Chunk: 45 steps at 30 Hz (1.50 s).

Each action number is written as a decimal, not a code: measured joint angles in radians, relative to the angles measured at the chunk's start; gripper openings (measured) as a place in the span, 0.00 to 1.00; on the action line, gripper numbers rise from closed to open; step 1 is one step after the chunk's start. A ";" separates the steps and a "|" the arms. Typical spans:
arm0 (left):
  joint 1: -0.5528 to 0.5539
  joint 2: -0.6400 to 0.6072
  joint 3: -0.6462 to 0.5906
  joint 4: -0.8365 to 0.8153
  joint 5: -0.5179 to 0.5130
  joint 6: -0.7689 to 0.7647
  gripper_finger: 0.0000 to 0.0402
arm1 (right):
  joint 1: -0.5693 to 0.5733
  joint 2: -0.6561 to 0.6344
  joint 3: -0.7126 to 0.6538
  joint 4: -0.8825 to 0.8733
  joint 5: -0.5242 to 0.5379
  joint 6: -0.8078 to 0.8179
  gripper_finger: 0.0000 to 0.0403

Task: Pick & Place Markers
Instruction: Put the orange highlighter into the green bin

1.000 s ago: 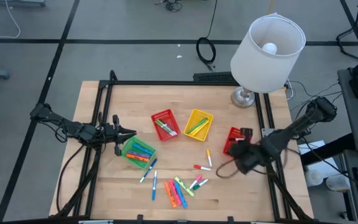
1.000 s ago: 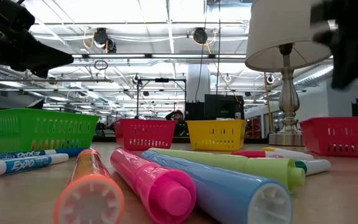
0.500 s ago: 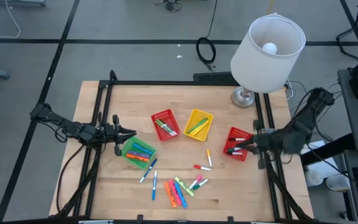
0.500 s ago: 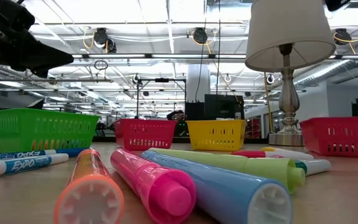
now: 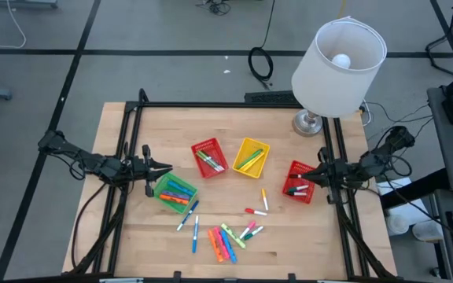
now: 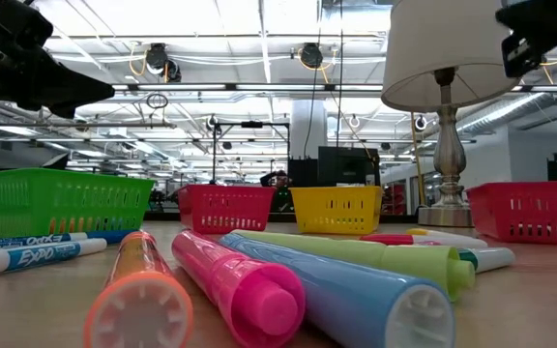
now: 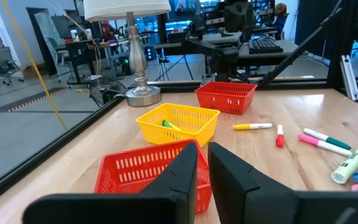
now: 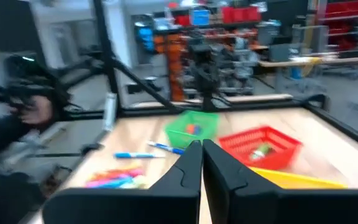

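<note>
The right hand (image 5: pixel 314 174), fingers pressed together and empty, hovers over the red mesh plastic basket (image 5: pixel 299 181) at the wooden surface's (image 5: pixel 163 236) right edge. The loose thin felt-tip markers (image 5: pixel 225 240) lie scattered toward the near edge, likely nearer this arm. The left hand (image 5: pixel 163 167), narrowly parted and empty, waits beside the green mesh basket (image 5: pixel 174 192).

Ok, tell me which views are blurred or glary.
Right wrist view: smeared throughout, green basket soft. Low view: the nearest markers out of focus, bright ceiling lights behind. High view: sharp, unlit bulb inside the lamp. Left wrist view: clear, fingers dark.
</note>
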 joint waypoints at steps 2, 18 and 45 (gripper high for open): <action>0.000 0.000 0.000 0.001 0.000 -0.001 0.12 | -0.016 -0.013 -0.026 -0.013 0.024 0.002 0.00; 0.000 0.000 0.000 0.001 0.000 0.002 0.12 | -0.091 -0.110 -0.192 0.010 0.009 0.024 0.00; 0.000 0.000 0.000 -0.004 0.000 0.002 0.12 | -0.092 -0.116 -0.274 0.162 -0.042 -0.094 0.00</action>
